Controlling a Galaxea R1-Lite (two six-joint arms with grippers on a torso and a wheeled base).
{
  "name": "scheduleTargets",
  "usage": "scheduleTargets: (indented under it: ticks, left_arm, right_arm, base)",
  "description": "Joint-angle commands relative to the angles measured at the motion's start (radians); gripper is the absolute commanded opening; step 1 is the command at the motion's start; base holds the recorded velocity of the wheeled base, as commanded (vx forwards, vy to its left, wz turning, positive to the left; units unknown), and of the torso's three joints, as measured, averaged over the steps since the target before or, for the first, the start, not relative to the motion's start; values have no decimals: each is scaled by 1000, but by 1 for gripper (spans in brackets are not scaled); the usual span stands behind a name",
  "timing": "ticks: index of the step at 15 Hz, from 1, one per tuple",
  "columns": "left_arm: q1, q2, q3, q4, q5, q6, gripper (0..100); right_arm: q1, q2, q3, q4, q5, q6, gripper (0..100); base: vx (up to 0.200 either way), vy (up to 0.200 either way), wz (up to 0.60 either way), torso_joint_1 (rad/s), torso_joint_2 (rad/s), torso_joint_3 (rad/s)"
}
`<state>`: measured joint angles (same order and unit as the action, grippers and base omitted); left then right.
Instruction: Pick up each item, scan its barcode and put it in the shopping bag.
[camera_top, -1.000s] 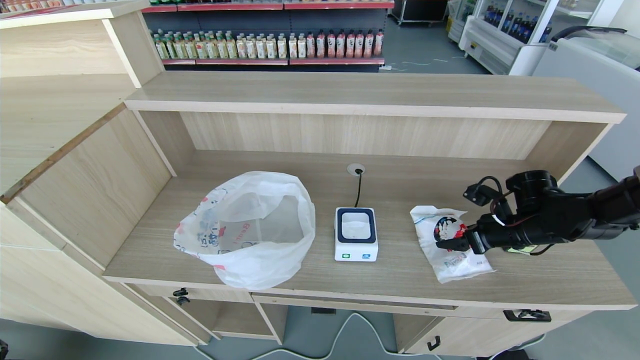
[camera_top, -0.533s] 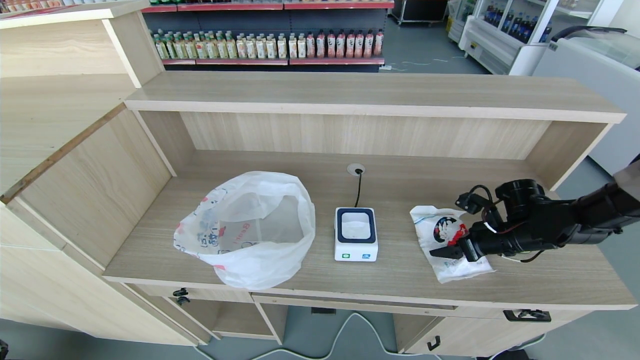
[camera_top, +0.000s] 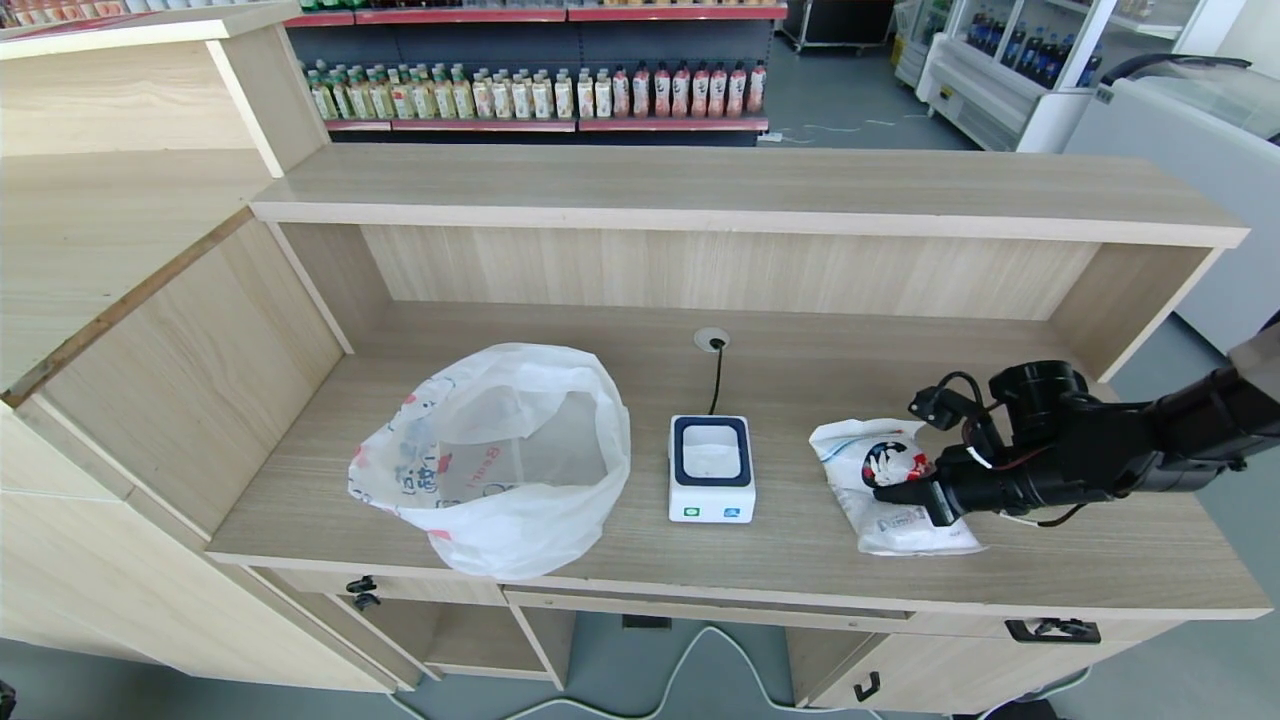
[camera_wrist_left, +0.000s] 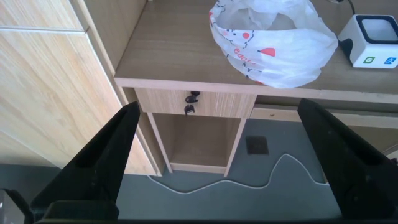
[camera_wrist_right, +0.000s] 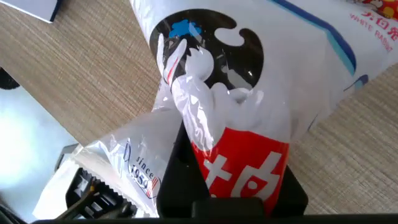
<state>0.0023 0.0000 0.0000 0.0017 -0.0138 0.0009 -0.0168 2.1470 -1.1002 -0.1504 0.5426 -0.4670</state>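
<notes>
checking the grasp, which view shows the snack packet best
The right wrist view: it has the snack packet close up, its film bunched in the right gripper. The head view shows it whole but small, right of the scanner. The left wrist view faces the shopping bag instead.

A white snack packet (camera_top: 860, 480) with a red-and-black print lies crumpled at 3 o'clock of the scanner (camera_top: 711, 468); the open white shopping bag (camera_top: 495, 455) slumps at its 9 o'clock.

Shopping bag (camera_top: 490, 460) left on counter (camera_top: 790, 560), scanner (camera_top: 711, 468) centre, snack packet (camera_top: 895, 530) right of scanner.
</notes>
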Motion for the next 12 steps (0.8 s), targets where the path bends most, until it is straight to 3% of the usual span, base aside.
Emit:
scheduleTargets:
  ticks: [1,9,12]
  left_arm:
    - [1,0,0,0,0,-1,100]
    - [1,0,0,0,0,-1,100]
    - [1,0,0,0,0,-1,100]
  right_arm:
    - [0,-21,11,3,2,-19,0]
    - [-31,-386,95,-1,89,-464,0]
    - [-117,-487,99,-18,91,-815,0]
  base:
    - [0,0,0,0,0,0]
    - [0,0,0,0,0,0]
    - [0,0,0,0,0,0]
